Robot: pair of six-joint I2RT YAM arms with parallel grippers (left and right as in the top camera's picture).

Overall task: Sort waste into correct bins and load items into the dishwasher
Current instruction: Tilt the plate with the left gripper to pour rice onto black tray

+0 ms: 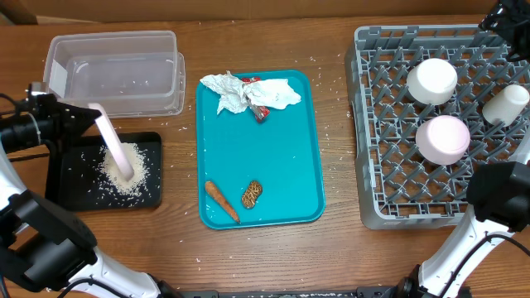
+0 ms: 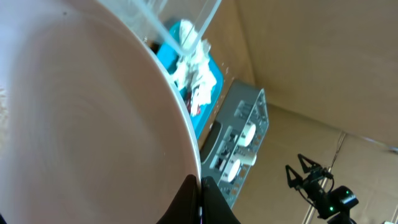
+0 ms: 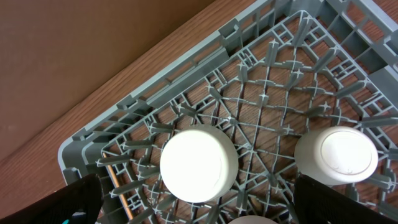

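Note:
My left gripper [image 1: 89, 114] is shut on the rim of the white plate [image 1: 113, 149] and holds it tilted on edge over the black tray [image 1: 70, 178], where loose rice [image 1: 132, 178] lies in a pile. In the left wrist view the plate [image 2: 81, 112] fills the left side, with the shut fingers [image 2: 199, 200] on its rim. My right gripper [image 1: 501, 16] is open and empty above the far side of the grey rack [image 1: 389, 194]. Two upturned bowls [image 1: 431, 80] [image 1: 442, 138] and the cup [image 1: 505, 104] sit in the rack. The right wrist view shows the open fingers [image 3: 199, 208] above a bowl [image 3: 199, 163].
The teal tray [image 1: 281, 165] holds crumpled napkins [image 1: 248, 91], a red wrapper [image 1: 258, 109], a carrot [image 1: 222, 201] and a brown lump [image 1: 252, 194]. The clear tub [image 1: 116, 70] stands at the far left with some rice grains in it. Stray grains dot the wooden table.

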